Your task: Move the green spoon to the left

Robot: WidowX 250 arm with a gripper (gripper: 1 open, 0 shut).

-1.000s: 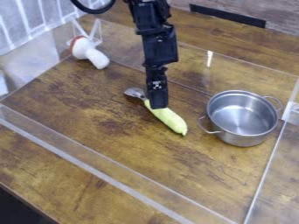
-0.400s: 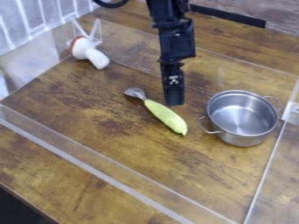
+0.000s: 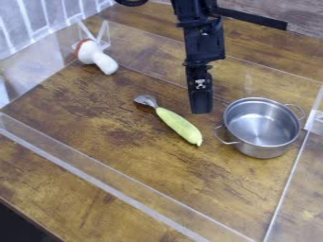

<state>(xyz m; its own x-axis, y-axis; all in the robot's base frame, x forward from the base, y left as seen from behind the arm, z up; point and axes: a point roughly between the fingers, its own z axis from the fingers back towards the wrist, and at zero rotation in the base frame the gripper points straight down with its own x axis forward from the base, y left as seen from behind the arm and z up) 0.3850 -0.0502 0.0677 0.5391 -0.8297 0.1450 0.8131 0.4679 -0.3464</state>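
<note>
One green spoon (image 3: 173, 118) flat on the wooden table (image 3: 89, 113), near the middle, left of the steel pot (image 3: 262, 127). Lying on a diagonal: silver bowl toward upper left, thick yellow-green handle toward lower right. Up and to the right, just above the handle's line, gripper (image 3: 199, 107) pointing steeply down, fingers spread and empty, clear of the spoon. Likely a further move right, away from the spoon and toward the pot.
</note>
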